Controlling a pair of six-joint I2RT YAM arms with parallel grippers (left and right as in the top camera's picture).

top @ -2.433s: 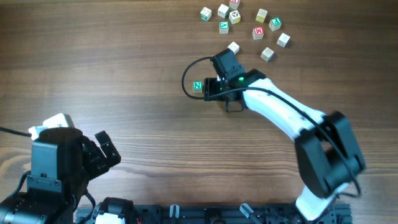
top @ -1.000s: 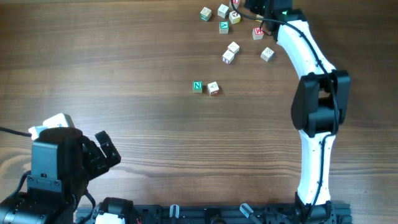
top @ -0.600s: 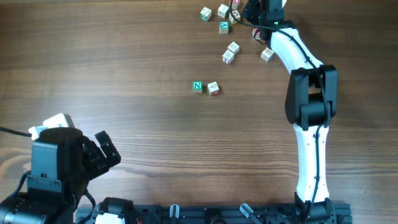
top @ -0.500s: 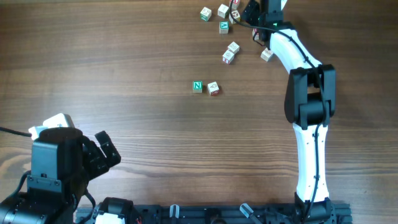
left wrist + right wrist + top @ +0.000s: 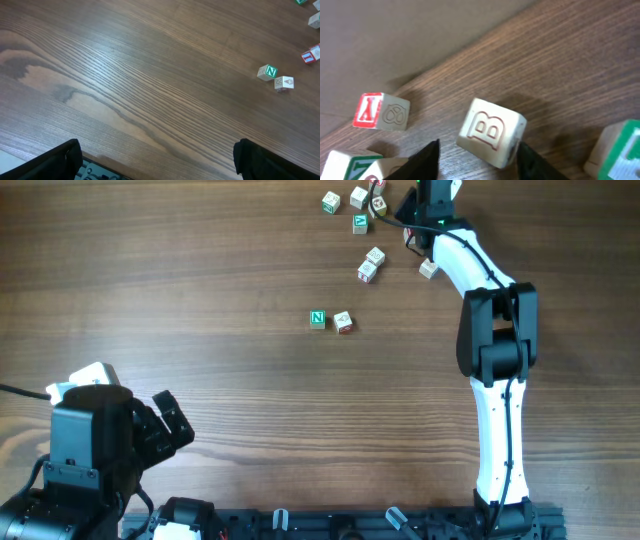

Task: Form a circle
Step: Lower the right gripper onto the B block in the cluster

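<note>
Several small wooden letter cubes [image 5: 360,223] lie loose on the table [image 5: 200,300], and we see no ring among them. Most sit scattered along the far edge, where the right arm reaches out at full stretch. Nearer the middle, a green N cube [image 5: 317,319] and a pale neighbour [image 5: 343,322] sit just beside each other, and two more cubes [image 5: 371,264] lie touching between that pair and the far cluster. From the right wrist we see the right gripper [image 5: 479,150] with its jaws standing apart on either side of the B cube [image 5: 491,132]. One finger [image 5: 527,160] is close against the cube's side, while a strip of bare wood shows between the cube and the other finger, so nothing is pinched. A cube with a red Y face [image 5: 370,110] lies beyond it, near the table edge. The left gripper [image 5: 156,152] hangs over bare wood at the near left, jaws spread wide and holding nothing.
</note>
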